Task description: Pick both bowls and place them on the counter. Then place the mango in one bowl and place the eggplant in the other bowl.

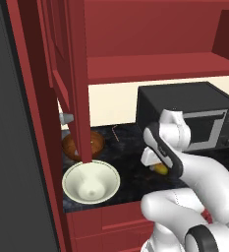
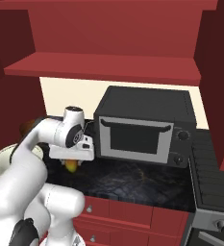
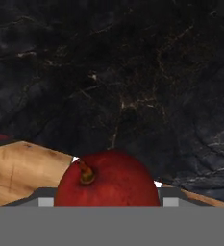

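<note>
Fingers (image 3: pixel 104 204) hold the mango (image 3: pixel 107 178) at the hand view's bottom centre, lifted off the counter; carry it to the white bowl (image 1: pixel 91 181) on the table (image 2: pixel 132 180).

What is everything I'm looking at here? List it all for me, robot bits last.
cream bowl: one, cream-white, front left of the counter
brown bowl: one, glossy brown, on the counter behind the cream bowl, partly hidden by the cabinet door
mango: one, red to yellow, between the gripper's fingertips
cabinet knob: one, pale grey, at the far left by the door edge
counter: one, black marble-like
floor: pale wood, beyond the counter's edge
oven: one, black, back of the counter
stove: one, dark, right of the counter
cabinets: red, above and below the counter
arm: one, white
gripper: one, holding the mango
</note>
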Controlling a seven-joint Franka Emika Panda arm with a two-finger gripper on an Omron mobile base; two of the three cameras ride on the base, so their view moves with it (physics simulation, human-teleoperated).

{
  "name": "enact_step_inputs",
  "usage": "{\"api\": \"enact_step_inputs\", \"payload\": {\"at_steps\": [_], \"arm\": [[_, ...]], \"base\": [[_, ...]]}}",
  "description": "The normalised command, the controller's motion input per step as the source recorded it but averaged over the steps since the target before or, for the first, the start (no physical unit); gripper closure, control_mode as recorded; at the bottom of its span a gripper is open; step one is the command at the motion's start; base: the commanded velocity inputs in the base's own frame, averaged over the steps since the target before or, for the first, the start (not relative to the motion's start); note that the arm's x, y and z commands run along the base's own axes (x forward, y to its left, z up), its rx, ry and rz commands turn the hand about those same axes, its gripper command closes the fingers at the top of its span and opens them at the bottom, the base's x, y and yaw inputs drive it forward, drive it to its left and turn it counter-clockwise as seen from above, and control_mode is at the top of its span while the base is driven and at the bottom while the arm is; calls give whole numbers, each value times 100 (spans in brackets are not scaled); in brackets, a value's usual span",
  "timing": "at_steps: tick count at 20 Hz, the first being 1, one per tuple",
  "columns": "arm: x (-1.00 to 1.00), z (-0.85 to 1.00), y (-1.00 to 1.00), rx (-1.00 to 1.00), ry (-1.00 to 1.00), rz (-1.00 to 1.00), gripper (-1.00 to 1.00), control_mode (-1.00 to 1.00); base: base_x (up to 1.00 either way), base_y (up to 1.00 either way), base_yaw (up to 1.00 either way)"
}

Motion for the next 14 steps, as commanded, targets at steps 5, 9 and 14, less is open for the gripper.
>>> {"api": "enact_step_inputs", "payload": {"at_steps": [5,9,14], "arm": [[-3,26,51,2,0,0,100,-100],[0,25,56,1,-1,0,100,-100],[10,28,48,0,-1,0,100,-100]], "base": [[0,0,0],[0,0,0],[0,0,0]]}}
